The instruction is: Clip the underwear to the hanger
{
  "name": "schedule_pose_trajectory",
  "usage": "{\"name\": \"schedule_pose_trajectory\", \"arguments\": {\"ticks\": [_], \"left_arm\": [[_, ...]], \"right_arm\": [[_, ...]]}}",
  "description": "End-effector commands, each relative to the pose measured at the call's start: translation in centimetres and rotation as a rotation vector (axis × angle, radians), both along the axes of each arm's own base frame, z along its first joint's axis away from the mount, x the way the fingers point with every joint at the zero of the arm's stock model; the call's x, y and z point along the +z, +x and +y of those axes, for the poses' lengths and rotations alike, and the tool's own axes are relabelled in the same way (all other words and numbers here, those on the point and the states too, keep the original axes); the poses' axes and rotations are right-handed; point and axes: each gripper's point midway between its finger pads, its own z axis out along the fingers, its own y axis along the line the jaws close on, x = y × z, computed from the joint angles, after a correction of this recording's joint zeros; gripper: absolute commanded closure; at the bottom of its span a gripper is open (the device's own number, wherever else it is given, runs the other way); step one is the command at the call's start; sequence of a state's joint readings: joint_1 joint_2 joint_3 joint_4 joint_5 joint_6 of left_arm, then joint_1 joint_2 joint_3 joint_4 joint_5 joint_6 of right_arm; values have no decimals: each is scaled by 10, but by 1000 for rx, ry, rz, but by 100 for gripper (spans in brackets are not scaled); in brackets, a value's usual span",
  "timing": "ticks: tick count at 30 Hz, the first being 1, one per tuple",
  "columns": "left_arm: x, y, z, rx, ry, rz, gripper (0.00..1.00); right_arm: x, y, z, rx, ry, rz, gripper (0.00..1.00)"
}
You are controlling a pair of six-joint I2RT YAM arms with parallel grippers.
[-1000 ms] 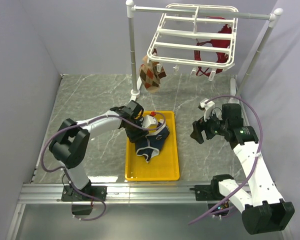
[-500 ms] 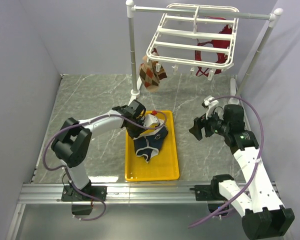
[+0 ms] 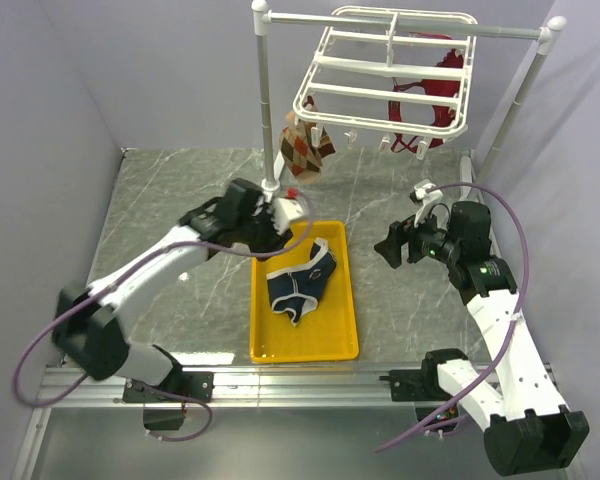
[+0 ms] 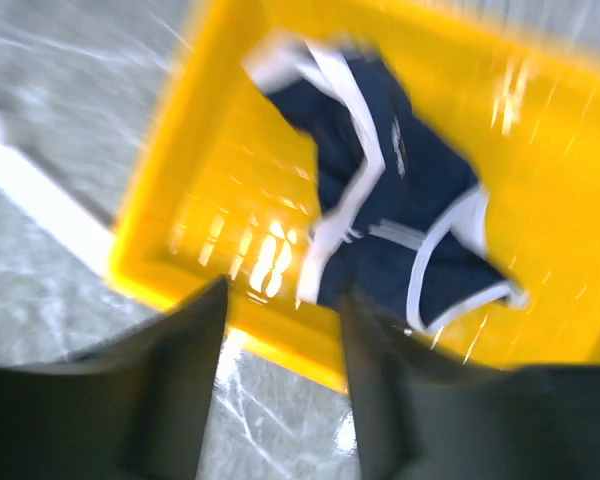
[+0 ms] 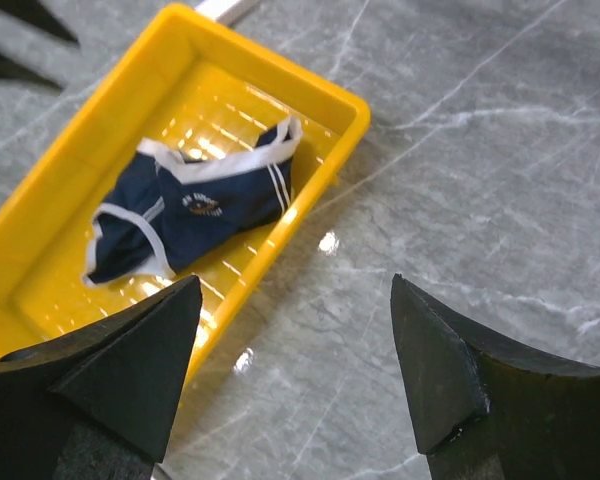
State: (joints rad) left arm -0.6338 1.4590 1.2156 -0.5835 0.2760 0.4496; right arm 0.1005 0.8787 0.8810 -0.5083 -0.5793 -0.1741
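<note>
**Top external view.** The underwear (image 3: 302, 282) lay crumpled in the yellow tray (image 3: 305, 345). Its long axis ran roughly along the tray's length, skewed from far-right to near-left. The left gripper (image 3: 288, 208) hung over the tray's far-left corner, so the garment lay toward the robot's side of the fingers and slightly right. The right gripper (image 3: 390, 243) stood off the tray's right edge, apart from it. The left arm was judged the nearer. The hanger (image 3: 390, 67) hung beyond both, well apart from the garment.

**Left wrist view (blurred).** The fingers (image 4: 170, 380) of the left gripper (image 4: 280, 300) stood moderately parted with nothing between them. The underwear (image 4: 400, 200) lay ahead and right of the gap, inside the tray (image 4: 180, 220).

**Right wrist view.** The right gripper (image 5: 295, 290) was spread wide and empty. The underwear (image 5: 195, 210) lay ahead and left in the tray (image 5: 320, 105).
</note>
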Motion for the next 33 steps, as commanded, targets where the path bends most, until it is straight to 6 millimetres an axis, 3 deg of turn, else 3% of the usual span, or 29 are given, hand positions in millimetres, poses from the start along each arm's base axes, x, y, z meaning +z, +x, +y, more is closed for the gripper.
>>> {"name": "schedule_pose_trajectory", "arguments": {"ticks": [1,2,4,7,11,12,13,14,15,16,17,21,25,30,33], "left_arm": [[115,-4,-4,62,-431,-157,40],[125,-8,-5,100,-504,-142,37],[166,-21,-2,73,-594,-215,31],[222,-12,13,140,-736,-308,26],[257,-1,16,51,-924,-355,25],[259,3,15,20,-930,-360,25],[249,8,5,-45,-917,-314,26],[265,10,2,-87,-927,-343,26],[268,15,0,-113,-927,-341,28],[259,26,-8,-137,-918,-308,28],[274,24,-11,-188,-920,-333,29],[284,39,-13,-151,-982,-355,30],[278,61,-19,-144,-1014,-395,30],[277,55,-42,-270,-1011,-387,32],[279,59,-52,-303,-1011,-414,33]], "right_arm": [[39,7,6,-25,84,-105,17],[38,7,6,-46,112,-72,17],[32,0,8,-35,113,17,17],[33,-4,6,-10,85,5,17],[62,9,4,-48,163,-128,17],[76,13,7,-39,199,-172,17],[83,12,11,-14,224,-190,17],[91,13,12,-5,244,-213,17],[103,15,13,5,252,-268,16],[107,17,11,-5,249,-291,16],[112,18,8,-17,241,-312,17],[126,5,-9,-94,207,-377,18],[121,-4,-7,-90,232,-384,19],[94,-4,-3,-55,216,-330,20],[89,1,-3,-54,206,-319,20]]}}
